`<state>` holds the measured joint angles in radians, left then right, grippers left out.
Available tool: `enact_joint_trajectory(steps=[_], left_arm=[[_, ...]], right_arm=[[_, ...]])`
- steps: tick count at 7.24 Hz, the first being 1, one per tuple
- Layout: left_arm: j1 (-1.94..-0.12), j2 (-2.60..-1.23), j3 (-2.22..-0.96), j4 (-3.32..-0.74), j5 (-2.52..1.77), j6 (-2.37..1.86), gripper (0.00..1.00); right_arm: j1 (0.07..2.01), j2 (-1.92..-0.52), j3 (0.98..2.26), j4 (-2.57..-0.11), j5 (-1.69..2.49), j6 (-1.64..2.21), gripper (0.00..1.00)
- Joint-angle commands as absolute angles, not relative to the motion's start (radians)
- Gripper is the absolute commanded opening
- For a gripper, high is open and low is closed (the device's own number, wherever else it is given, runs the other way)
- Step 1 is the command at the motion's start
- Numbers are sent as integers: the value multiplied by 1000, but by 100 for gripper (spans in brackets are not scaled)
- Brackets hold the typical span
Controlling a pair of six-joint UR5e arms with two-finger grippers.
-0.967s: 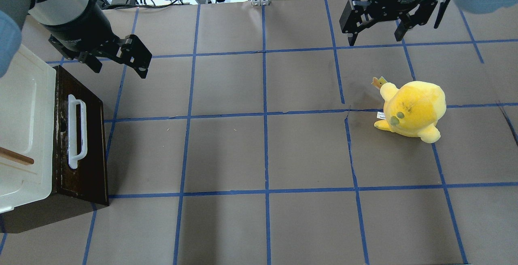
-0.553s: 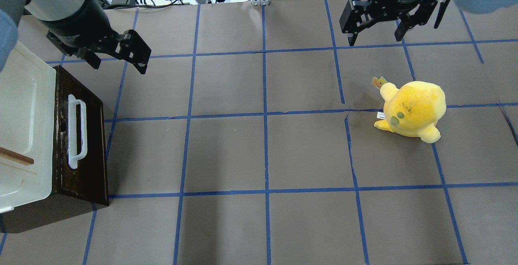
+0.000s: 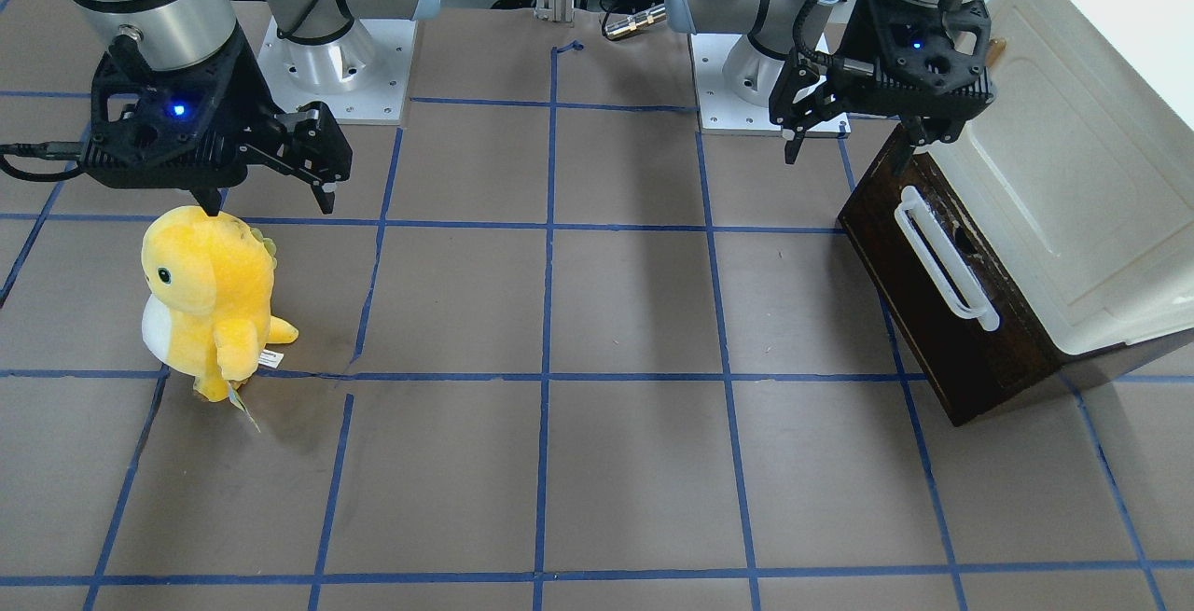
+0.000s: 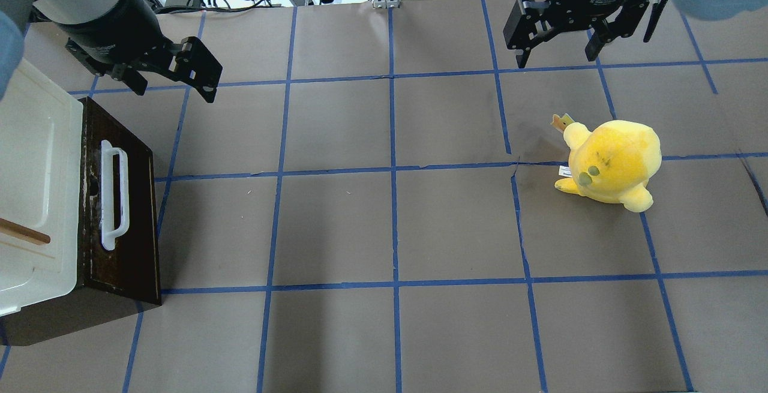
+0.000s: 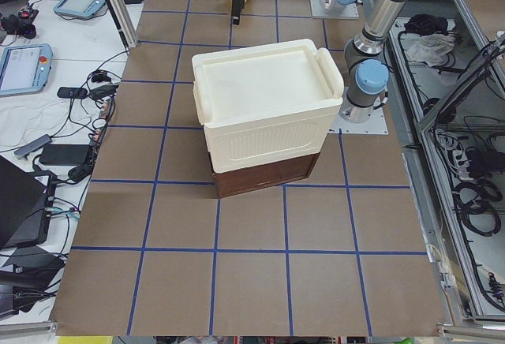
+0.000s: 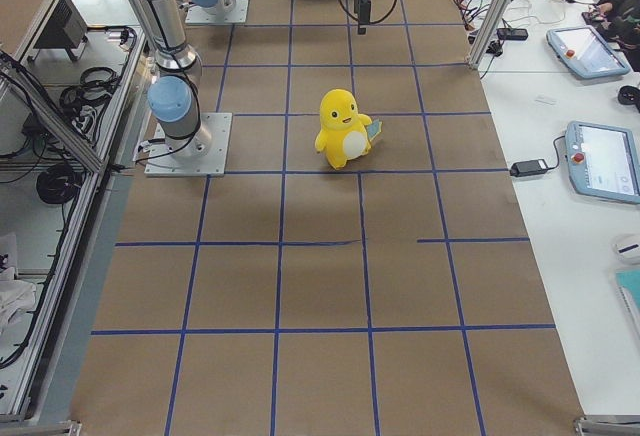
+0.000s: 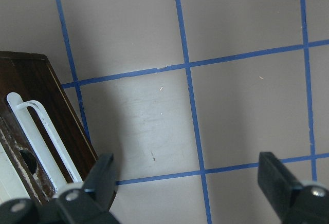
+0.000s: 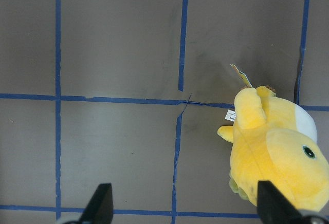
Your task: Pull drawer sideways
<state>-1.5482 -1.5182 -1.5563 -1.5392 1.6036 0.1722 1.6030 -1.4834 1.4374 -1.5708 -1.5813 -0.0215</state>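
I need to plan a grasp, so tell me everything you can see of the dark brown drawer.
The drawer is dark brown wood, scuffed pale along its top edge, with a long white bar handle across its front and a small dark hole behind the bar. It sits under the cream-white cabinet on the papered table; no interior shows, so it looks pushed in. The open left gripper hovers beyond one end, touching nothing.

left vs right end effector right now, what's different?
Left end effector hovers off one end of the dark brown wooden drawer; right end effector hovers beside the yellow plush toy. In the overhead view the left one sits slanted, the right one squarer. Shared: both open, empty, touching nothing.
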Motion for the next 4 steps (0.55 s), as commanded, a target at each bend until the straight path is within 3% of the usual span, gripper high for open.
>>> enact_joint_trajectory(steps=[1, 4], left_arm=[[-1546, -1523, -1557, -1539, 1603, 172, 100], [-1548, -1539, -1575, -1522, 1621, 170, 100]], right_arm=[[1603, -1483, 1437, -1571, -1580, -21, 100], [1603, -1483, 1437, -1571, -1580, -21, 100]])
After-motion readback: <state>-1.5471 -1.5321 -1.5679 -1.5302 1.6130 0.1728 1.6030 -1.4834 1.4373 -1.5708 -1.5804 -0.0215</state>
